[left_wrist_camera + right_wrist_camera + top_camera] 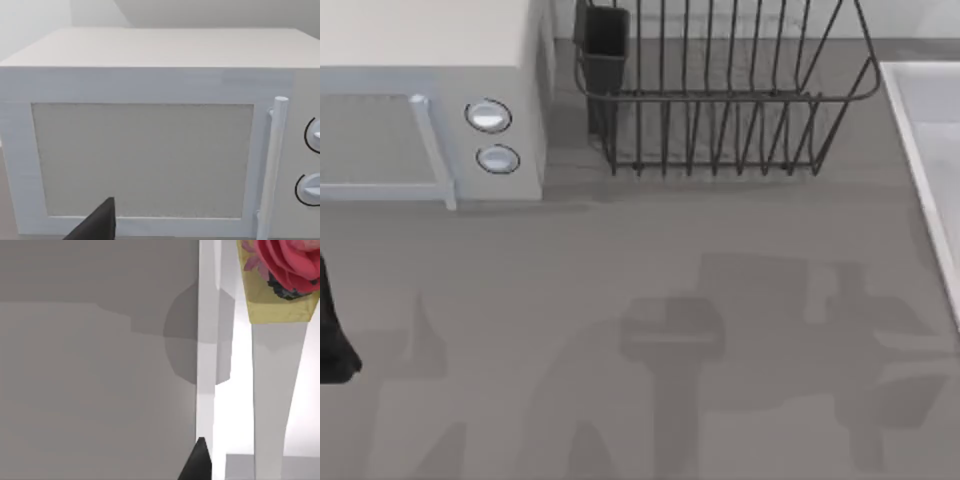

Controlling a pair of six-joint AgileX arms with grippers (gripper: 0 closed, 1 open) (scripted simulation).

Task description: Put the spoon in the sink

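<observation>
- Left arm (pixel 335 335) parked at table's 9 o'clock edge, facing microwave (pixel 150 145); grip state: can't tell.
- Sink (pixel 925 150) at 3 o'clock, dish rack (pixel 720 90) at 12.
- Right gripper's finger (pixel 197 462) by sink rim; spoon (pixel 272 390) inside; open/closed: can't tell.

The surface (pixel 620 330) looks matt grey, smooth, with faint streaks. The sink (pixel 920 150) has a pale, smooth rim with a soft sheen, like moulded plastic or enamel. The dish rack (pixel 720 100) is thin dark wire, metal-looking, with a dull finish. The microwave (pixel 430 60) has a flat white, plastic-looking casing; in the left wrist view, beyond the dark matt fingers (pixel 97 225), its door panel (pixel 142 160) looks finely grainy, and its knobs (pixel 488 116) are slightly glossy.
</observation>
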